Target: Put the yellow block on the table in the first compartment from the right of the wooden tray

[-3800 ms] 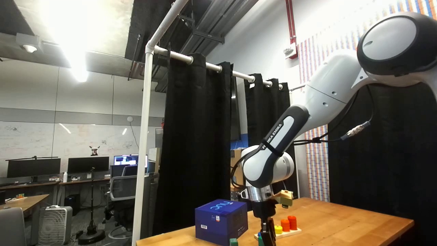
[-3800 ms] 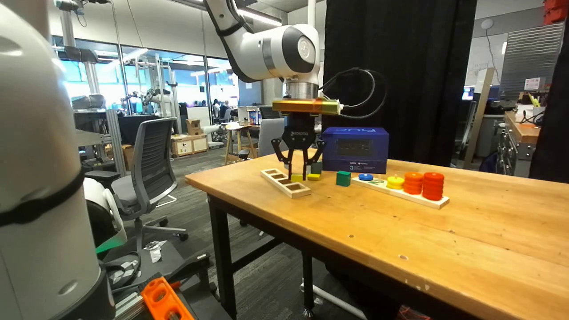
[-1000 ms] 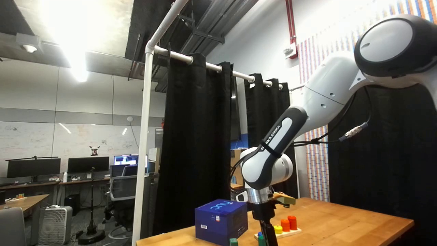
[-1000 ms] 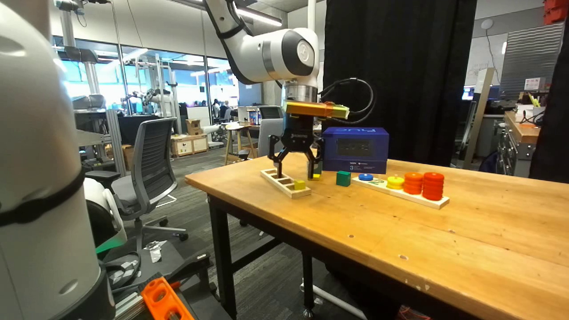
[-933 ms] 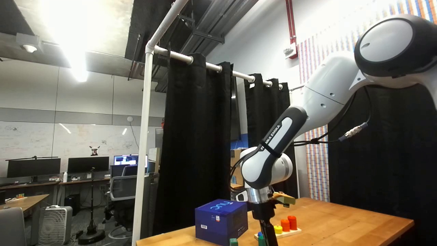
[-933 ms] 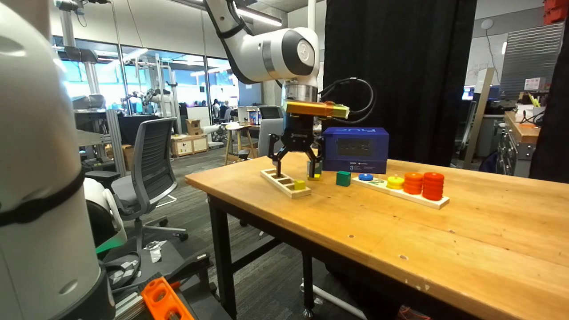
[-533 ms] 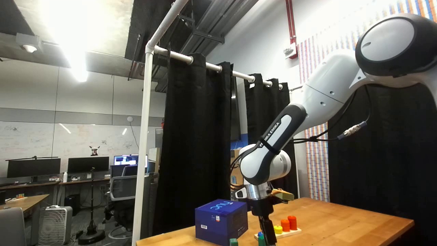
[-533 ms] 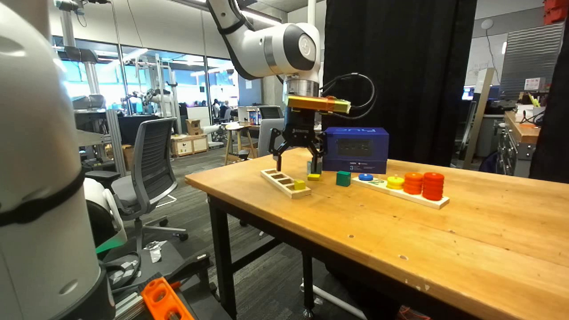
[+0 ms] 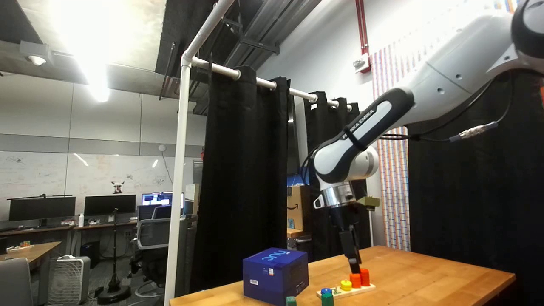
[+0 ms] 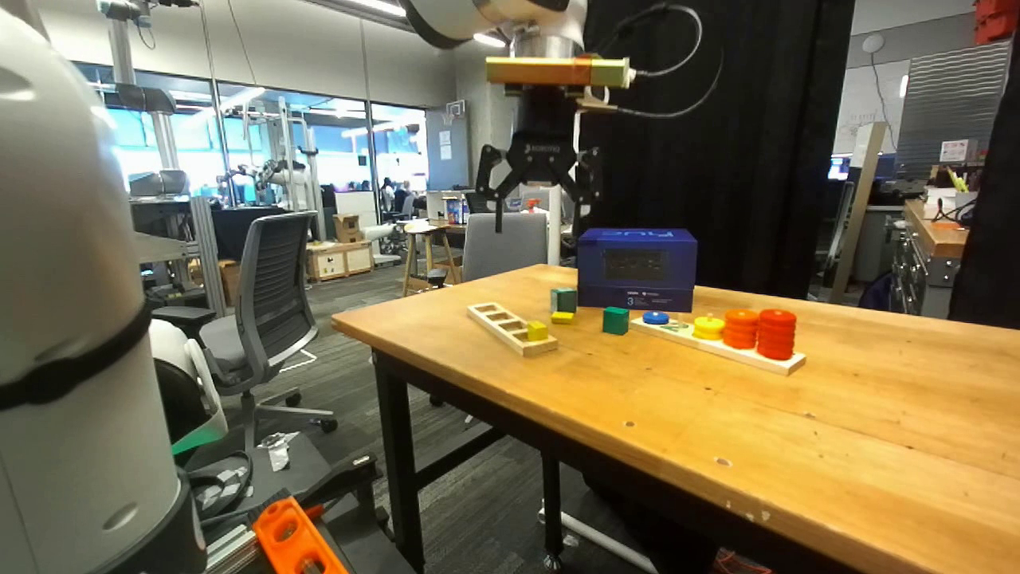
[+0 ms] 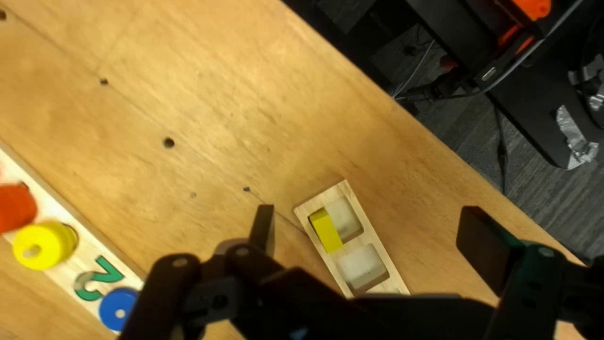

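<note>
The yellow block (image 10: 537, 331) sits in the end compartment of the wooden tray (image 10: 535, 347), the rightmost one in that exterior view. From the wrist, the block (image 11: 326, 231) leans along one side wall of that compartment, its top standing above the rim (image 11: 325, 198). High over the tray hangs my gripper (image 10: 539, 219), open wide, and nothing is between its fingers. In the wrist view the gripper (image 11: 369, 219) has its fingertips spread to either side of the tray, well above it. The tray's far end is hidden behind the gripper body there.
On the tabletop (image 10: 637, 399), a small yellow piece (image 10: 562, 317) lies before a green block (image 10: 563, 300). Another green block (image 10: 615, 320) is nearby. A blue box (image 10: 636, 269) stands behind. A ring-stacking board (image 10: 785, 367) with coloured discs lies to the right.
Earlier the gripper was closed on the yellow block over the tray. The block now rests in the end compartment; the jaws have spread and the arm has risen well clear of the tray.
</note>
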`<state>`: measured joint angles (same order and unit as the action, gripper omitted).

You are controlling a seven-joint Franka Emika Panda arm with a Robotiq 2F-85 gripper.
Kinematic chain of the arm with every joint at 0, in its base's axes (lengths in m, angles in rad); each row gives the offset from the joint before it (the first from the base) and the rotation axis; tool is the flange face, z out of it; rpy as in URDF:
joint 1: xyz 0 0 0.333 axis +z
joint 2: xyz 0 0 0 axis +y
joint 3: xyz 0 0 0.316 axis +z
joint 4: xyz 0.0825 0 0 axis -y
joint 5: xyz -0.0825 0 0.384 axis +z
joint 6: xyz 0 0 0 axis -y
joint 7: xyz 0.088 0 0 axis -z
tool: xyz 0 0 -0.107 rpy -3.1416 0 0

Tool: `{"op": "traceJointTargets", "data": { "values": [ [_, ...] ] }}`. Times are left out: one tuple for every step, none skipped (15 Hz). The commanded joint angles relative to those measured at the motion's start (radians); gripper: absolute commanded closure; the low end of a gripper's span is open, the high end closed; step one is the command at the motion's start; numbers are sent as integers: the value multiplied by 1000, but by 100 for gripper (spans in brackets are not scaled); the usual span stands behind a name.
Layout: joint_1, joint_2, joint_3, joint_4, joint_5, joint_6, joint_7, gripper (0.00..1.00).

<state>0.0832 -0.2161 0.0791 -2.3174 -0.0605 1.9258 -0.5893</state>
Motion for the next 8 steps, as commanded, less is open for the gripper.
{"op": "traceJointTargets", "data": {
  "values": [
    [-23, -217, -67, -61, 29, -136, 88, 0],
    [-32, -260, -89, -67, 25, -176, 114, 0],
    [-41, -296, -108, -74, 23, -205, 142, 0],
    [-51, -332, -127, -81, 23, -234, 169, 0],
    [-62, -359, -142, -90, 25, -251, 199, 0],
    [-73, -387, -156, -96, 29, -271, 231, 0],
    [-83, -406, -165, -101, 34, -285, 267, 0],
    [-94, -426, -171, -109, 37, -292, 305, 0]
  ]
}}
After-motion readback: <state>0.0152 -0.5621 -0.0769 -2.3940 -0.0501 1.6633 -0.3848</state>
